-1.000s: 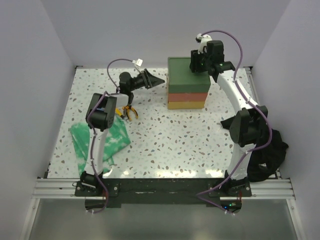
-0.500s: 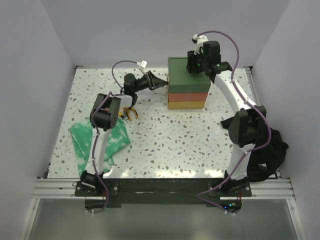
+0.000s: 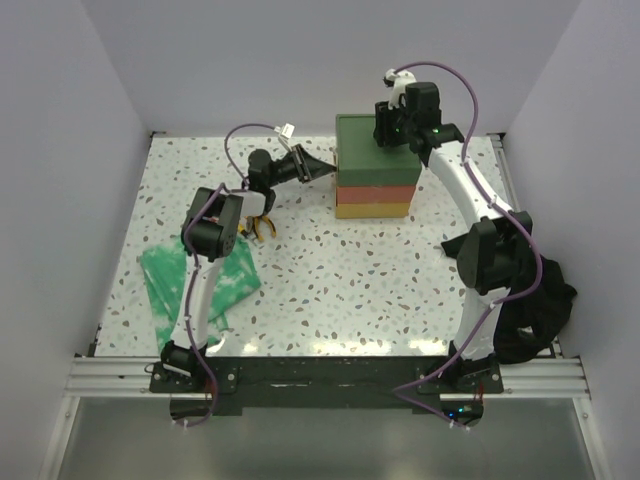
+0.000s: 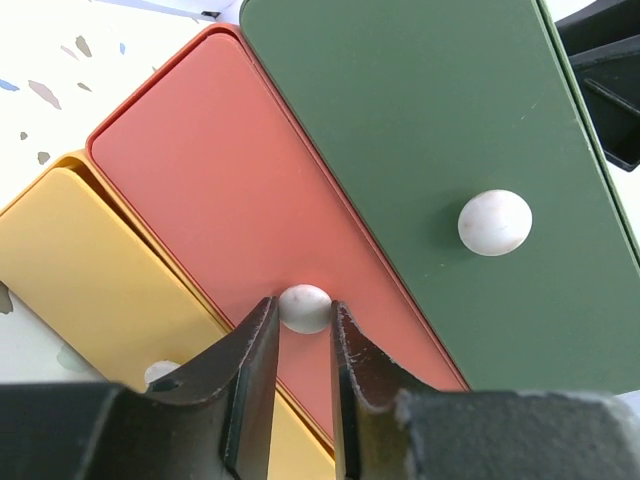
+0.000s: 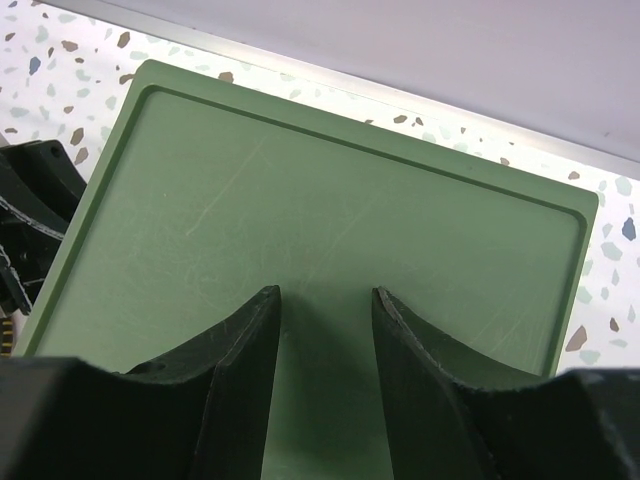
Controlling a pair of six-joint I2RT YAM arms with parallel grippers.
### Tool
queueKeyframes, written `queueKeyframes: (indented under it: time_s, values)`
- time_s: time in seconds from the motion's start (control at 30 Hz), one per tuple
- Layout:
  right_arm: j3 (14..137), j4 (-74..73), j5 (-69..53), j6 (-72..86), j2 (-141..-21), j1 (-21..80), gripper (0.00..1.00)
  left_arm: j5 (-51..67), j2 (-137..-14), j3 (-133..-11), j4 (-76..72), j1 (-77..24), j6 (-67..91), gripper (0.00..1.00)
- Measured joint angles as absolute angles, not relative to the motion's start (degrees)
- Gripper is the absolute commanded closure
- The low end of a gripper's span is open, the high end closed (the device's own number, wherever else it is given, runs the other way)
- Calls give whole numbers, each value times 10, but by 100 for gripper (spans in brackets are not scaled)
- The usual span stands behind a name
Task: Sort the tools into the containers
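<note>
The drawer stack (image 3: 375, 180) stands at the back middle, all three drawers closed. My left gripper (image 3: 325, 168) is at its left face. In the left wrist view this gripper (image 4: 303, 306) is shut on the white knob (image 4: 305, 308) of the red-orange drawer (image 4: 200, 190), between the green drawer (image 4: 420, 110) and the yellow drawer (image 4: 90, 270). My right gripper (image 3: 392, 138) is open, its tips down on the stack's green top (image 5: 330, 190), holding nothing. Orange-handled pliers (image 3: 262, 226) lie on the table by the left arm. No wrench shows.
A green-and-white cloth (image 3: 200, 278) lies at the left front under the left arm. A black cloth (image 3: 540, 310) hangs at the right edge by the right arm. Walls close in on the speckled table (image 3: 340, 280) on three sides.
My left gripper has moved right, up to the stack's left face. My right gripper has shifted a little to the left on the stack's top. Little has changed over the last half second.
</note>
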State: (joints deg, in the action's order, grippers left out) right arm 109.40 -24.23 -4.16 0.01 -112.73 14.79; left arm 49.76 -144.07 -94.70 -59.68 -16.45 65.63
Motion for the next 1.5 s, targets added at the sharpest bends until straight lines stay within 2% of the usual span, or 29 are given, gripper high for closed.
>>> queueKeyframes:
  time_s: [0.03,0.23,0.73,0.77,0.87,0.9,1.1,1.2,1.33,1.5]
  values:
    - [1093,-242,-41,0,-1127,148,55,498,-1441,-947,-597,-164,656,82]
    - [1088,-235,-35,-9,-1127,149,57,497,-1440,-935,-610,-158,654,90]
    - [1049,-174,-30,-17,-1120,140,58,515,-1321,-740,-628,-74,622,93]
    - [1046,-169,-32,-17,-1118,138,58,517,-1315,-736,-618,-70,613,92]
    - [1039,-161,-38,-16,-1116,131,58,528,-1300,-733,-585,-62,579,77]
    - [1038,-159,-40,-15,-1115,129,58,530,-1295,-733,-567,-60,566,69]
    - [1037,-155,-47,-13,-1115,122,58,532,-1261,-734,-456,-56,486,48]
    - [1037,-155,-52,-13,-1115,120,58,523,-1228,-734,-392,-54,444,43]
    - [1037,-154,-56,-4,-1115,119,58,509,-1167,-734,-321,-44,398,43]
    - [1037,-154,-56,5,-1115,118,56,422,-1066,-734,-168,-29,284,43]
